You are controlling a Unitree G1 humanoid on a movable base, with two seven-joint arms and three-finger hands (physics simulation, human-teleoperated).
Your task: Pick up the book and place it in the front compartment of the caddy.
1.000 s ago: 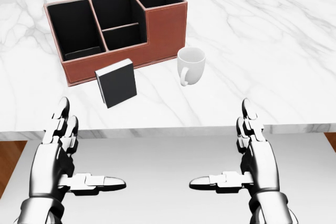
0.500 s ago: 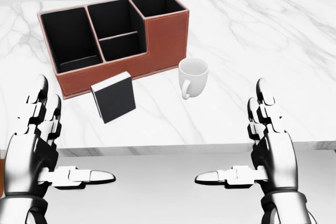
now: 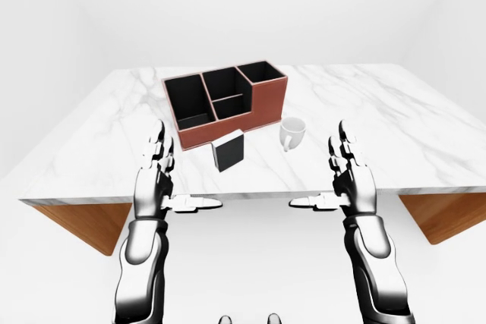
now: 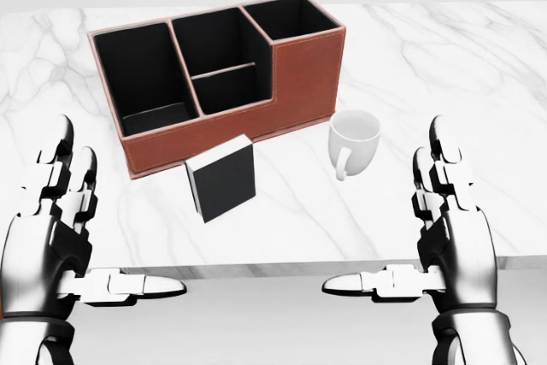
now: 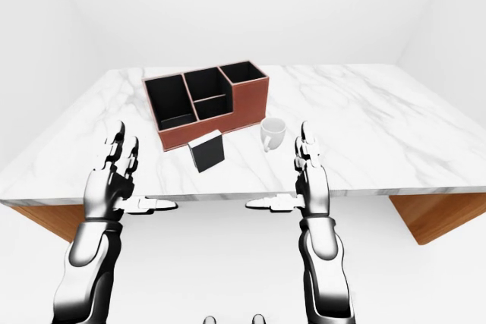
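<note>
— What's laid out there?

— A white marble-topped table point(image 3: 395, 123), and on it a reddish-brown leather caddy with black-lined compartments point(image 4: 303, 74), sitting skewed to the table edge. I count 4 open bays. In the head view, 1 wide bay is on the left, 2 smaller ones share the middle, and a taller one is at the upper right. Which counts as the front one I can't tell for sure.

— And the book?

— A small black book with a white page edge point(image 4: 222, 179) stands upright on the marble, just beside the caddy's lower wall but apart from it. A white ceramic mug point(image 4: 353, 143) stands to its right, near it and not touching.

— Are the hands doing anything?

— Nothing held. The left silver hand point(image 4: 53, 232) and the right silver hand point(image 4: 449, 232) both hover at the table's near edge, fingers spread upward, thumbs pointing inward. The book is between them, nearer the left.

— So how should it go?

— I'd say the left hand is better placed. It should come in across the book's 2 broad covers and close firmly, since an upright book tips easily. It should also steer wide of the mug.
</note>
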